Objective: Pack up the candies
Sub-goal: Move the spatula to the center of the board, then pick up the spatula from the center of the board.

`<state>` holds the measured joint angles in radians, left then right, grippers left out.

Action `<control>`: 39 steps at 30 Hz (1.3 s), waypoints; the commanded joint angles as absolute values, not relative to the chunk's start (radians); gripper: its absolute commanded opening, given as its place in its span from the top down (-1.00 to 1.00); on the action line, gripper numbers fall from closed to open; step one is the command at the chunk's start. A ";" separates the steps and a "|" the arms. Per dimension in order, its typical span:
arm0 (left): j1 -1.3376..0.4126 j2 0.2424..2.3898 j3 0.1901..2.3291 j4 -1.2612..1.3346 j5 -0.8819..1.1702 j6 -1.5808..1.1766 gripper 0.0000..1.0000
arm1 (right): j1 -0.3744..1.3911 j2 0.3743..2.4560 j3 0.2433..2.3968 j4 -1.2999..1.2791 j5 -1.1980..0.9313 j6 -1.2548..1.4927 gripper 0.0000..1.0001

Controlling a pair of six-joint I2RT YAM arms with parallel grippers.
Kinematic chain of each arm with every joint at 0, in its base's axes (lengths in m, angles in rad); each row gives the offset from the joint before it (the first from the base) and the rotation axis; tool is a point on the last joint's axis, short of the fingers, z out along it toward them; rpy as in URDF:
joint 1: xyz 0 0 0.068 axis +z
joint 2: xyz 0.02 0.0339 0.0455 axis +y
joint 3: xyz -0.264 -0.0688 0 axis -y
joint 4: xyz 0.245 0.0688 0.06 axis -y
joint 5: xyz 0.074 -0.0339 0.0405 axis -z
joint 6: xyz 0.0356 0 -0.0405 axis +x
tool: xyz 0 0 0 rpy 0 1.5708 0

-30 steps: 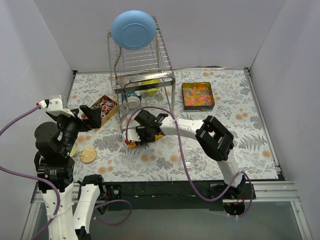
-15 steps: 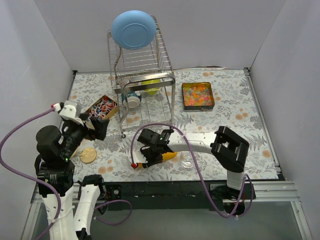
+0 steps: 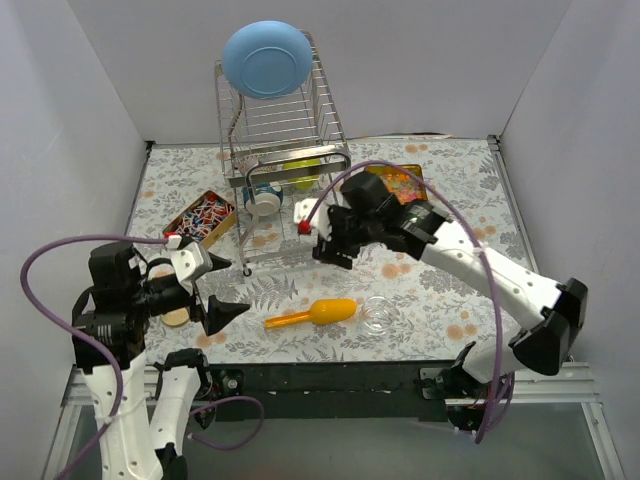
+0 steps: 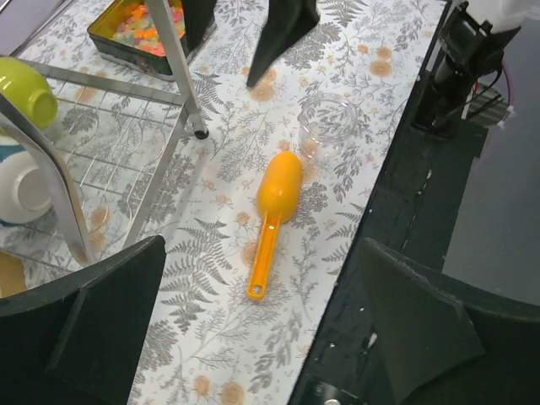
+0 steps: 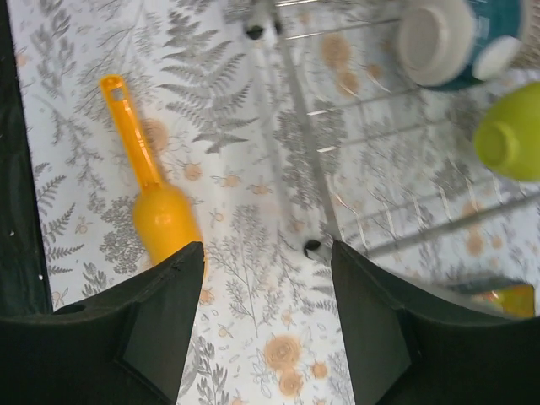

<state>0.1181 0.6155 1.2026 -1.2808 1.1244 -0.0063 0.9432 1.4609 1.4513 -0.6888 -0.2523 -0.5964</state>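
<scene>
Scoop (image 3: 312, 313) dropped, candies (image 4: 142, 29) — tiny, glossy, multicoloured

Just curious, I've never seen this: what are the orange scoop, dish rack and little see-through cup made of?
The orange scoop looks like smooth moulded plastic: uniform colour, soft sheen. The dish rack seems shiny metal wire: thin silvery rods. The see-through cup is clear plastic or glass; I can't tell which.
</scene>
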 commanded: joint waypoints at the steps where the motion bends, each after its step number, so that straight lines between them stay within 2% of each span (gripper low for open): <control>1: 0.132 0.653 1.168 -1.381 1.252 0.254 -0.96 | 0.846 1.353 1.488 -0.776 -0.219 -0.503 -0.40; 3: 0.124 0.658 1.135 -1.378 1.249 0.340 -0.96 | 0.806 1.296 1.468 -0.782 -0.198 -0.531 -0.40; 5: 0.115 0.655 1.126 -1.254 1.244 0.281 -0.96 | 0.724 1.257 1.451 -0.779 -0.161 -0.540 -0.40; 6: 0.109 0.657 1.112 -1.159 1.230 0.200 -0.96 | 0.691 1.247 1.453 -0.781 -0.160 -0.537 -0.40; 7: 0.101 0.657 1.100 -0.877 1.204 -0.095 -0.96 | 0.627 1.240 1.459 -0.778 -0.156 -0.531 -0.40; 8: 0.097 0.666 1.083 -0.727 1.104 -0.215 -0.96 | 0.599 1.227 1.463 -0.775 -0.155 -0.523 -0.40; 10: 0.080 0.695 1.089 -0.422 1.033 -0.419 -0.96 | 0.534 1.216 1.463 -0.755 -0.146 -0.505 -0.41; 12: 0.060 0.783 1.132 -0.271 0.911 -0.576 -0.96 | 0.508 1.203 1.450 -0.724 -0.109 -0.489 -0.42; 13: 0.028 0.840 1.234 -0.220 0.863 -0.634 -0.96 | 0.482 1.198 1.444 -0.715 -0.079 -0.477 -0.43; 15: -0.018 1.016 1.380 -0.239 0.742 -0.782 -0.89 | 0.457 1.193 1.427 -0.693 -0.061 -0.468 -0.44; 17: -0.078 1.092 1.556 -0.258 0.710 -0.846 -0.83 | 0.436 1.192 1.417 -0.675 -0.061 -0.454 -0.45; 18: -0.116 1.116 1.586 -0.239 0.686 -0.856 -0.83 | 0.427 1.193 1.411 -0.669 -0.061 -0.448 -0.45; 21: -0.389 1.184 1.679 -0.212 0.537 -0.838 -0.83 | 0.413 1.192 1.382 -0.637 -0.066 -0.433 -0.45; 23: -0.419 1.230 1.701 -0.219 0.596 -0.863 -0.83 | 0.407 1.192 1.373 -0.617 -0.061 -0.428 -0.45; 26: -0.520 1.244 1.646 -0.253 0.640 -0.836 -0.85 | 0.384 1.192 1.361 -0.598 -0.035 -0.423 -0.47; 27: -0.607 1.244 1.632 -0.308 0.638 -0.754 -0.86 | 0.370 1.192 1.359 -0.598 -0.026 -0.422 -0.48; 33: -0.926 1.213 1.432 -0.417 0.531 -0.551 -0.90 | 0.319 1.155 1.318 -0.580 0.029 -0.422 -0.50; 36: -1.030 1.169 1.298 -0.457 0.493 -0.477 -0.92 | 0.299 1.132 1.287 -0.577 0.026 -0.422 -0.50; 39: -1.046 1.103 1.188 -0.520 0.447 -0.468 -0.91 | 0.290 1.106 1.253 -0.572 0.023 -0.431 -0.50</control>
